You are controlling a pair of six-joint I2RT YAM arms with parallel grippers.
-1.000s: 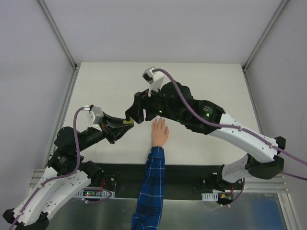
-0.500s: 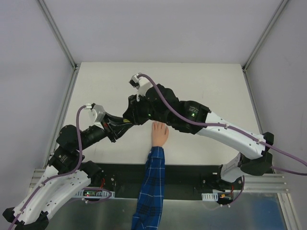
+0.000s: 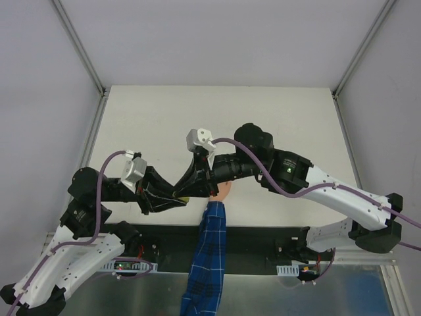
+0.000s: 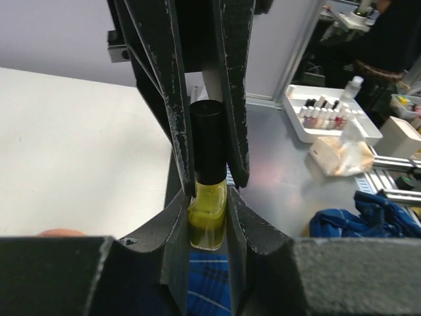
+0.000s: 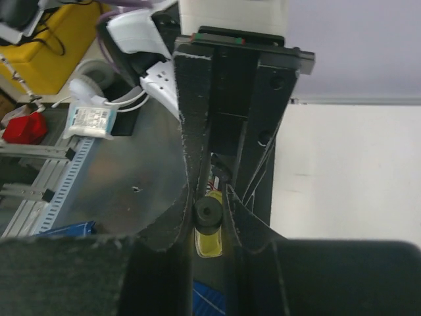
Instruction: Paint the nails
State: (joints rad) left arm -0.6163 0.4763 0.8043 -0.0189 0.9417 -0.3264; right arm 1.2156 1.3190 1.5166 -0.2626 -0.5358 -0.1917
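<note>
Peach hand [image 3: 225,191] partly beneath right pincer [image 3: 193,191]

Yellow bottle [image 4: 208,218], blk cap [image 4: 209,141], blue-plaid sleeve [image 3: 207,250].

- polish bottle [image 4: 208,220]: clear glass, glossy, yellow showing through
- cap [image 4: 207,141]: black plastic, smooth, matt
- left gripper [image 4: 209,214]: black plastic, matt, fine-grained
- right gripper [image 5: 209,205]: same black plastic, edges scuffed whitish
- table [image 4: 72,145]: white, matt, smooth
- sleeve [image 3: 206,253]: woven plaid cloth, soft, matt
- mannequin hand [image 3: 225,191]: peach, smooth, low sheen
- bench [image 4: 289,191]: bare metal, dull sheen
- arm shell [image 3: 342,197]: white plastic, semi-gloss
- cable [image 3: 99,194]: purple sheath, smooth
</note>
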